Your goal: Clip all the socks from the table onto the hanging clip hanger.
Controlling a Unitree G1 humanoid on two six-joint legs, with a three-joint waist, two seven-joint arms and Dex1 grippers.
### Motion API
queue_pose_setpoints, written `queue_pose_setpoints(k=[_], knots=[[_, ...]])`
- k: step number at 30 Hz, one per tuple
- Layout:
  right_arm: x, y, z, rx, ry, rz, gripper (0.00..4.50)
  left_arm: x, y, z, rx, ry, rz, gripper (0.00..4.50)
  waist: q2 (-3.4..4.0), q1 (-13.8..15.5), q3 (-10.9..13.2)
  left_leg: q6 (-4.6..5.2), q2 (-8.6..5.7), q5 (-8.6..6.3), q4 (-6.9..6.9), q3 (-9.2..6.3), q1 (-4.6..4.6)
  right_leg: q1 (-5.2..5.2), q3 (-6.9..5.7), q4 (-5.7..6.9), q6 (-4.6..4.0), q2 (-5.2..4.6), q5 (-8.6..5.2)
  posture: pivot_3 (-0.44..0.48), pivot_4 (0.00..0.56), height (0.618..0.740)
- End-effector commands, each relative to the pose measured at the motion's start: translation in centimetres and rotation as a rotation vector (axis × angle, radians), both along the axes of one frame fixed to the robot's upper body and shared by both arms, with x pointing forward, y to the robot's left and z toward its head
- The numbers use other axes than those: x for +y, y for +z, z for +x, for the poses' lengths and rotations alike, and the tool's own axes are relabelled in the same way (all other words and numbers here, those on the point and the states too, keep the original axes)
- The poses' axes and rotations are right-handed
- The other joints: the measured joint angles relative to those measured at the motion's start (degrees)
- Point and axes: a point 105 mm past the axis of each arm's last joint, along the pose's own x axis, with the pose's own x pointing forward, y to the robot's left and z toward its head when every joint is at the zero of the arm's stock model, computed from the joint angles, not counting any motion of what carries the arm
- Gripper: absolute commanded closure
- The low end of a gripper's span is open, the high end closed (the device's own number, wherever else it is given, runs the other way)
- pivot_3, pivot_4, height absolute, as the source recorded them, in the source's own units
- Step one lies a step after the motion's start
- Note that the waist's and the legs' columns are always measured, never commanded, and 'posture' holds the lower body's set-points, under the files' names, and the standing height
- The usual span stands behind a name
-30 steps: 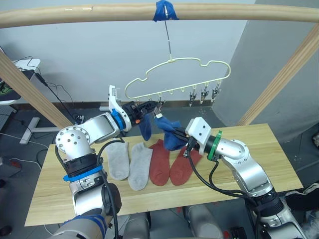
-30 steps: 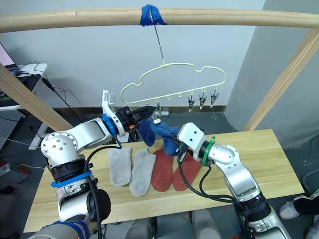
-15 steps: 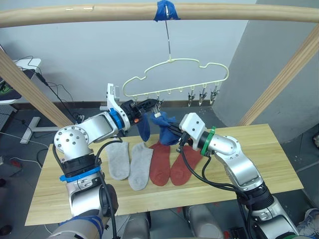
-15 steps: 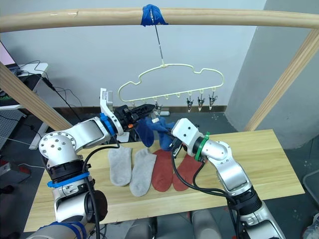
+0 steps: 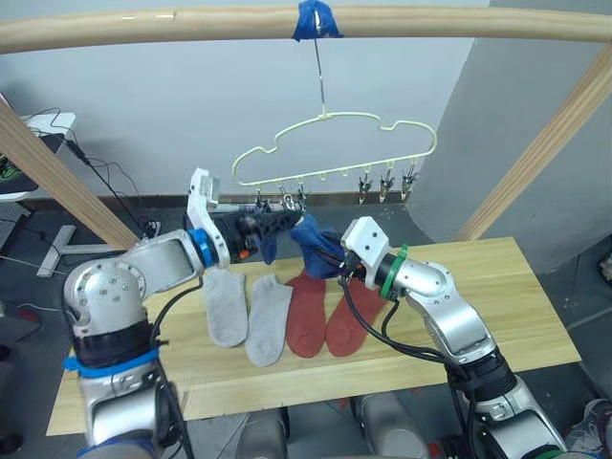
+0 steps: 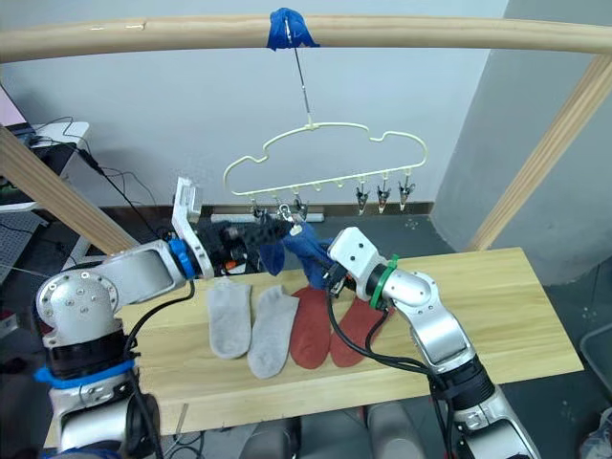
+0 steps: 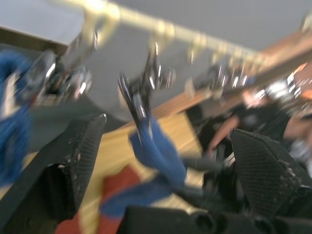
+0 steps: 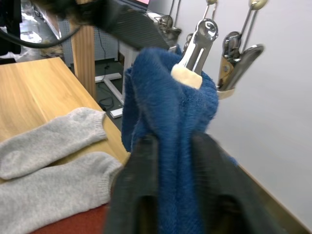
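The pale-yellow clip hanger [image 5: 354, 116] hangs from the top pole by its hook. Two blue socks are on its left clips: one [image 5: 270, 249] hangs behind my left gripper, the other [image 8: 170, 92] is held by a silver clip [image 8: 197, 46]. My left gripper [image 7: 166, 127] is wide open around that clip, touching nothing. The fingers [image 8: 139, 195] of my right gripper [image 8: 175, 141] stand apart on either side of this sock's lower part. On the table [image 5: 516, 306] lie two grey socks [image 5: 227, 304] and two rust-red socks [image 5: 306, 311].
Three empty clips [image 5: 387, 182] hang at the hanger's right end. Pale wooden poles frame the scene: a top beam [image 5: 191, 24] with blue tape [image 5: 314, 19] and slanted posts at left [image 5: 57, 172] and right [image 5: 545, 143]. Bare table lies to the right.
My left gripper has opened wide and let go of the clip, which now holds the second blue sock. My right fingers have parted around that sock.
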Motion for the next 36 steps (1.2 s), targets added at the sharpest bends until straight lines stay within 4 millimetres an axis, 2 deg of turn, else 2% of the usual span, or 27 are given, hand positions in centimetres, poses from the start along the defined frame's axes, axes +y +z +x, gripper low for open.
queue_pose_setpoints(k=[1,4,6,7,11,13,18,20,22,26,30,36], knots=[[-0.2,0.3,-0.1,-0.015,0.016,0.004,1.95,-0.7,0.5,-0.9,-0.089,-0.032,0.033,0.00,0.00,0.4,0.0,0.00,0.00,0.00,0.02,0.00,0.00,0.01,-0.01,0.00,0.00,-0.01,0.00,-0.096,0.192,0.740],[-1.0,0.1,0.0,0.007,0.000,0.004,0.92,-0.9,0.1,-1.2,-0.158,-0.033,0.098,0.00,0.00,0.9,0.0,0.00,0.00,0.00,0.06,0.01,-0.02,0.02,-0.01,0.00,-0.02,-0.01,0.01,-0.093,0.190,0.740],[-2.3,-0.2,-0.2,0.025,-0.024,-0.003,0.17,-1.3,-0.2,-1.1,-0.222,-0.025,0.140,0.00,0.00,1.3,0.0,0.00,0.00,0.00,0.05,0.01,-0.01,0.02,-0.02,0.00,-0.03,-0.01,0.01,-0.093,0.190,0.740],[-2.8,-0.3,-0.2,0.029,-0.034,-0.011,0.04,-1.6,-0.3,-1.0,-0.255,-0.027,0.166,0.00,0.00,1.5,0.0,0.00,0.00,0.00,0.05,0.00,-0.02,0.01,-0.03,0.00,-0.03,-0.01,0.01,-0.093,0.186,0.740],[-5.0,-0.6,-1.4,0.100,-0.020,-0.015,0.04,-2.1,-1.3,-0.3,-0.392,0.029,0.224,0.00,0.00,1.9,0.0,0.00,-0.02,0.00,0.03,0.09,-0.04,0.02,0.04,-0.10,-0.04,-0.04,0.01,-0.107,0.187,0.740],[-5.6,0.8,-2.6,0.122,0.034,0.031,0.04,-3.1,-1.3,-0.6,-0.491,0.023,0.258,0.00,0.00,2.0,0.0,0.01,-0.01,-0.01,0.03,0.12,-0.06,-0.01,0.06,-0.10,-0.04,-0.03,0.01,-0.107,0.187,0.740],[-6.2,3.9,-4.6,0.145,0.104,0.130,0.04,-3.8,-1.3,-0.6,-0.635,0.060,0.272,0.00,-0.01,1.8,0.0,0.03,0.00,0.00,0.05,0.12,-0.04,0.00,0.06,-0.05,-0.04,-0.01,0.01,-0.132,0.185,0.740],[-6.4,4.5,-5.3,0.151,0.120,0.125,0.00,-4.4,-1.2,-0.9,-0.717,0.043,0.290,0.40,-0.01,1.8,0.0,0.03,0.00,0.00,0.10,0.14,-0.03,0.03,0.07,-0.05,-0.05,-0.01,0.02,-0.135,0.184,0.740],[-6.5,5.2,-5.5,0.158,0.120,0.147,0.00,-4.9,-1.3,-0.6,-0.725,0.077,0.268,0.87,-0.01,1.8,0.0,0.04,0.00,0.00,0.12,0.17,-0.03,0.04,0.09,-0.07,-0.05,-0.01,0.02,-0.143,0.183,0.740],[-6.6,5.7,-5.2,0.171,0.100,0.167,0.00,-5.6,-1.7,-0.3,-0.744,0.083,0.289,2.13,-0.02,1.7,0.0,0.04,0.00,0.00,0.12,0.17,-0.06,0.03,0.09,-0.08,-0.03,-0.01,0.04,-0.150,0.181,0.740],[-6.5,6.5,-5.0,0.154,0.097,0.194,0.00,-6.0,-1.7,0.8,-0.784,0.148,0.328,2.13,-0.02,1.5,0.0,0.05,-0.01,0.00,0.14,0.17,-0.08,0.04,0.09,-0.08,-0.01,-0.01,0.05,-0.153,0.184,0.740],[-5.1,9.1,-5.7,0.161,0.196,0.294,0.00,-4.8,-1.5,2.1,-0.789,0.267,0.318,2.13,-0.01,1.1,0.0,0.05,0.00,0.00,0.11,0.16,-0.06,0.03,0.09,-0.07,0.01,0.00,0.06,-0.167,0.188,0.740]])
